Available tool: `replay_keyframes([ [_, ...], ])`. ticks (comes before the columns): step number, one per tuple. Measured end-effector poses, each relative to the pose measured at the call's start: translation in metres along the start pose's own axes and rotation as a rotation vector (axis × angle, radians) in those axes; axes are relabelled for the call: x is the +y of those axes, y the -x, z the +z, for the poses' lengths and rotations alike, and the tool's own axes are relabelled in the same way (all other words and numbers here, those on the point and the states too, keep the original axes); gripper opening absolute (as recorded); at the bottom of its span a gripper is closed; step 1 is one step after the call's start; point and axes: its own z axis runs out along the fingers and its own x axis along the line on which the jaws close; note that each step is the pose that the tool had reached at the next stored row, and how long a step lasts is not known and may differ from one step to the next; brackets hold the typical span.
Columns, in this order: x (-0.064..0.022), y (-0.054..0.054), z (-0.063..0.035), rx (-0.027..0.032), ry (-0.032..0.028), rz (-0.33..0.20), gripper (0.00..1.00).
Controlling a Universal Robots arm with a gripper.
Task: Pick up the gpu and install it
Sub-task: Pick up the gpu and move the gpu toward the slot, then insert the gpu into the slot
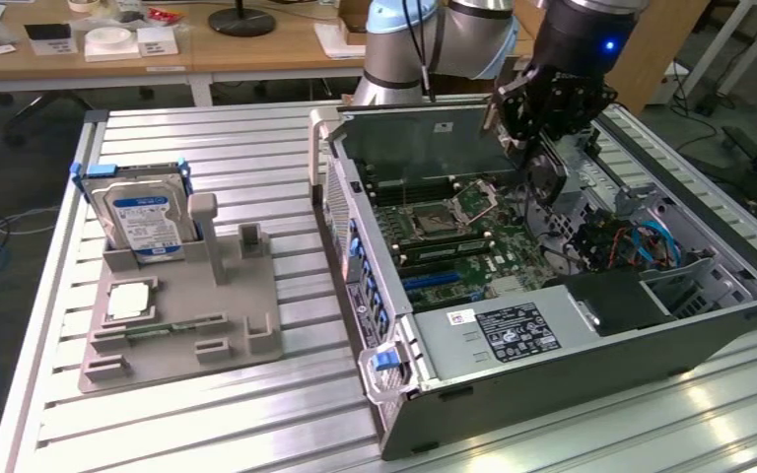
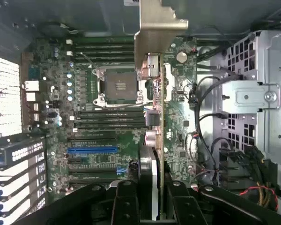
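Note:
The gpu (image 2: 161, 117) hangs edge-on over the green motherboard (image 2: 107, 140) of the open computer case (image 1: 550, 335). Its grey metal end bracket (image 2: 154, 28) points away from my wrist. My gripper (image 2: 152, 201) is shut on the card's near end, one black finger (image 2: 126, 201) on each side. In the exterior view my gripper (image 1: 546, 118) hovers above the back part of the case, with the gpu bracket (image 1: 496, 116) showing as a pale strip beside it. The card is above the board, apart from it. A blue expansion slot (image 2: 91, 150) lies off to one side of the card.
A grey parts fixture (image 1: 181, 325) stands at the exterior view's left on the slatted table, holding a silver hard drive (image 1: 142, 222) upright. A metal drive cage (image 2: 257, 93) and loose cables (image 2: 210, 131) crowd the case beside the card. The power supply (image 1: 511, 330) fills the case's near end.

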Motion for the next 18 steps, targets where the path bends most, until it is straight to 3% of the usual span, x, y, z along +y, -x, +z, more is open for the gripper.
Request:
replay_keyframes([
  [18,-0.0002,0.0000,0.0000,0.0003,0.0001,0.000,0.28],
])
